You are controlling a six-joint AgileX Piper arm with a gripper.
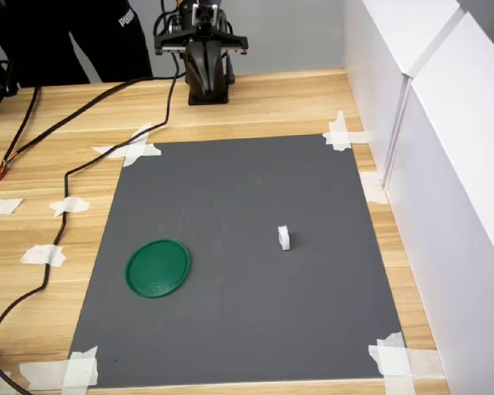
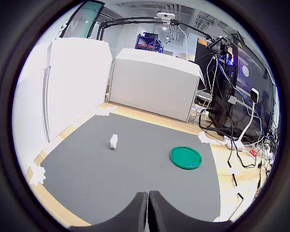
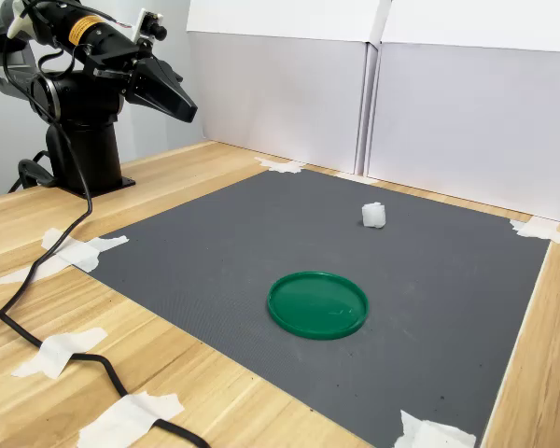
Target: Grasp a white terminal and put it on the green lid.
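Observation:
A tiny white terminal [image 1: 285, 238] [image 2: 113, 141] [image 3: 373, 216] stands on the dark grey mat [image 1: 230, 181], right of centre in the first exterior view. The round green lid [image 1: 157, 267] [image 2: 186, 157] [image 3: 317, 304] lies flat on the same mat, well apart from the terminal, with nothing on it. My gripper [image 1: 204, 72] [image 2: 148, 208] [image 3: 189, 112] hangs raised by the arm's base, beyond the mat's far edge and far from both objects. Its black fingers [image 2: 137, 212] are pressed together, shut on nothing.
White panels [image 1: 445, 123] wall the first exterior view's right side. Black cables [image 1: 74, 164] trail over the wooden table [image 1: 49, 115] at the first exterior view's left. White tape pieces [image 1: 132, 148] hold the mat's corners. A person in black clothing [image 1: 82, 37] stands behind the table.

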